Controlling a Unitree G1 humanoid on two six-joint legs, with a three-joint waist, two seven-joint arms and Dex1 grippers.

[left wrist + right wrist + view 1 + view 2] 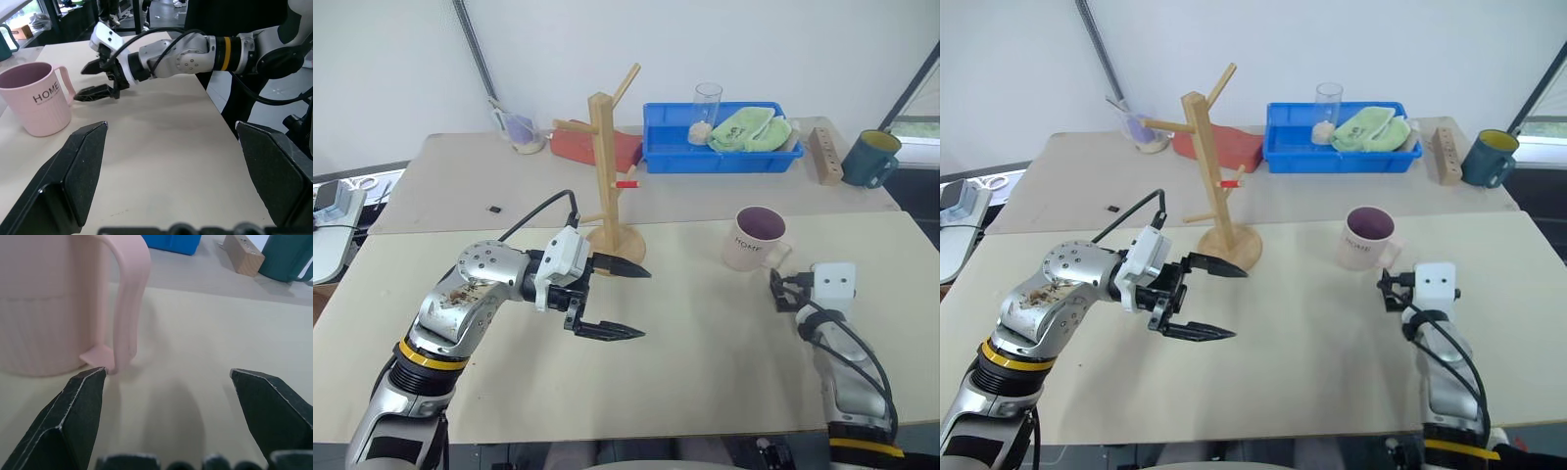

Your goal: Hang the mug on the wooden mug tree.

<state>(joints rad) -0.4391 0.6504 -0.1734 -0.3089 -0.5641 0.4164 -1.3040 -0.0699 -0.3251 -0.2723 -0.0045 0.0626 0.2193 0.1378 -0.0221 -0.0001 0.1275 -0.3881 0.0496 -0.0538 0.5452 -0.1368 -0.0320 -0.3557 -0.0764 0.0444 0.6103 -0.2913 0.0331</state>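
Pale pink ceramic, purple inside, the mug stands upright on the near table, its handle turned toward the robot's right side, well apart from the wooden mug tree that rises on its round base further left. No peg carries anything yet.

The step in hand looks like the approach for the pick-up. The right gripper sits low over the tabletop just short of the mug, its fingers spread wide and empty — in the right wrist view the handle stands just past one fingertip, not yet between the two.

The left gripper hovers in front of the tree's base, also spread wide and holding nothing.

The next move, as I judge it, calls for a short push forward and a small shift sideways so the handle or the wall falls between the fingers before they close — a misaligned close could nudge the mug or tip it.
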